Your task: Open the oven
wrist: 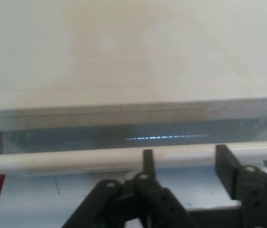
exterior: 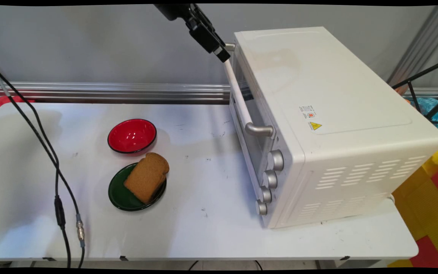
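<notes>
A white toaster oven [exterior: 318, 114] stands on the right of the table with its door shut. Its long white handle bar [exterior: 238, 95] runs along the door's top edge. My gripper [exterior: 222, 54] comes down from the top of the main view and sits at the far end of that bar. In the hand view the handle bar [wrist: 67, 161] crosses the picture just behind my gripper [wrist: 186, 156], whose fingers stand apart with nothing clamped between them. The oven's door glass [wrist: 124, 135] and white top [wrist: 133, 52] lie beyond the bar.
A slice of brown bread [exterior: 146, 177] lies on a green plate [exterior: 118, 196] left of the oven. A red bowl [exterior: 132, 136] sits just behind it. Black cables [exterior: 57, 198] hang over the table's left side. Several knobs [exterior: 270, 179] line the oven's front.
</notes>
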